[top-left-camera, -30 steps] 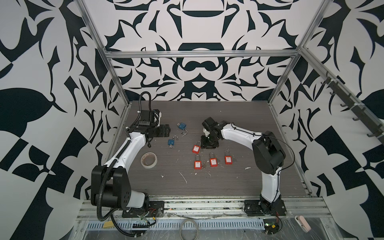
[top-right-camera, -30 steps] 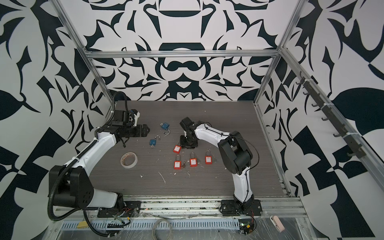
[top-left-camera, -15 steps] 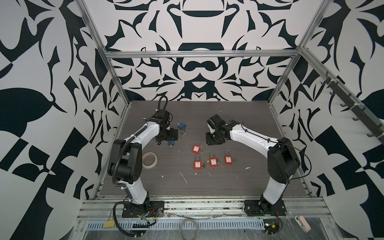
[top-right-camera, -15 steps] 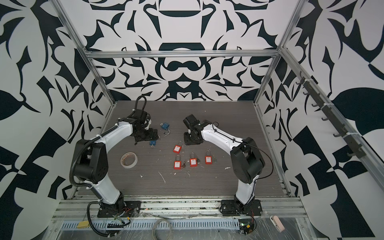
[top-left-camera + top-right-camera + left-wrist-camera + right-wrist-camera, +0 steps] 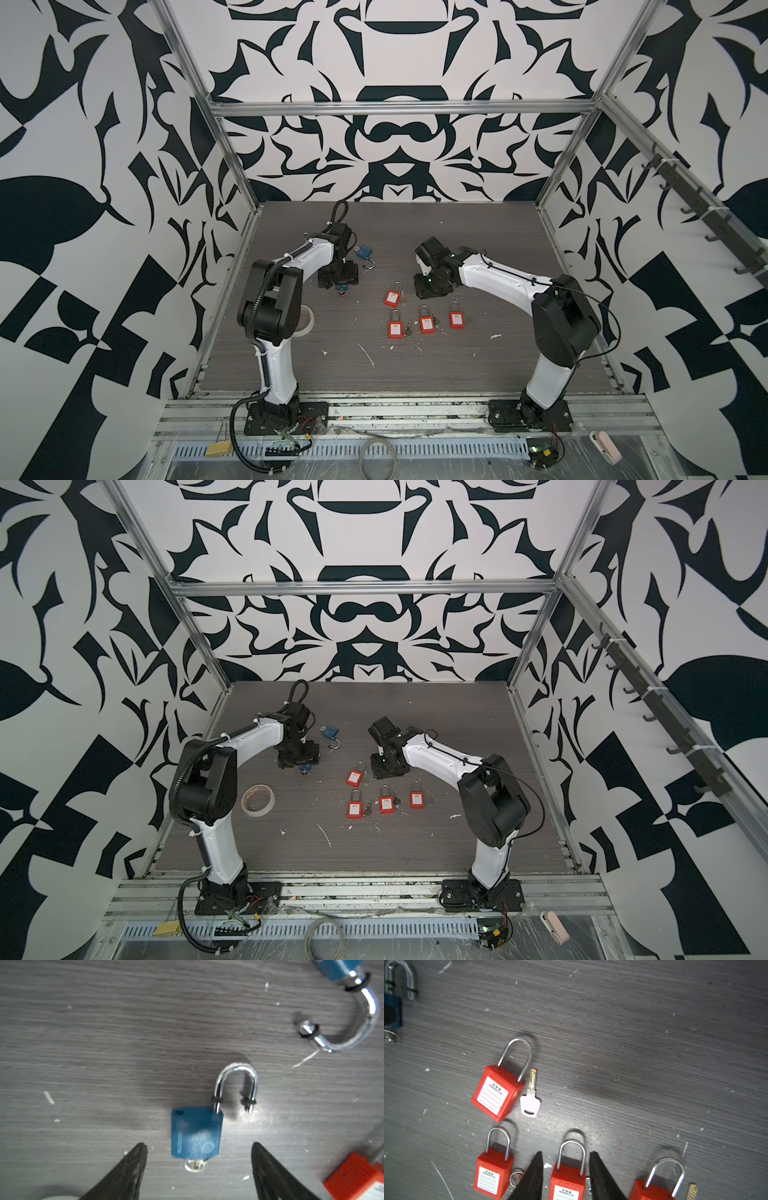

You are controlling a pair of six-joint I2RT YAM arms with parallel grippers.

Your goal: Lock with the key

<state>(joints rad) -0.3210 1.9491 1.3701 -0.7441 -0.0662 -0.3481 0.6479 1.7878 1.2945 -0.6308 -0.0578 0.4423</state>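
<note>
A small blue padlock (image 5: pixel 196 1132) lies flat on the table with its shackle (image 5: pixel 239 1084) swung open and a silver key (image 5: pixel 196 1164) in its base. My left gripper (image 5: pixel 198 1145) hangs open right above it, one finger (image 5: pixel 133 1167) on each side of the body, touching nothing. In both top views this padlock (image 5: pixel 341 287) (image 5: pixel 306 767) peeks out under the left gripper (image 5: pixel 338 276). My right gripper (image 5: pixel 566 1154) (image 5: pixel 432 286) stands partly open and empty over a red padlock (image 5: pixel 568 1186). A loose white-headed key (image 5: pixel 530 1101) lies beside another red padlock (image 5: pixel 496 1093).
A second blue padlock (image 5: pixel 365 252) with an open shackle lies just behind the left gripper. Several red padlocks (image 5: pixel 426 324) sit in the middle of the table. A tape roll (image 5: pixel 257 799) lies at the left, by the left arm's elbow.
The left arm has come down low over the blue padlock, and its jaws have narrowed a little. The right arm's elbow has shifted right.
</note>
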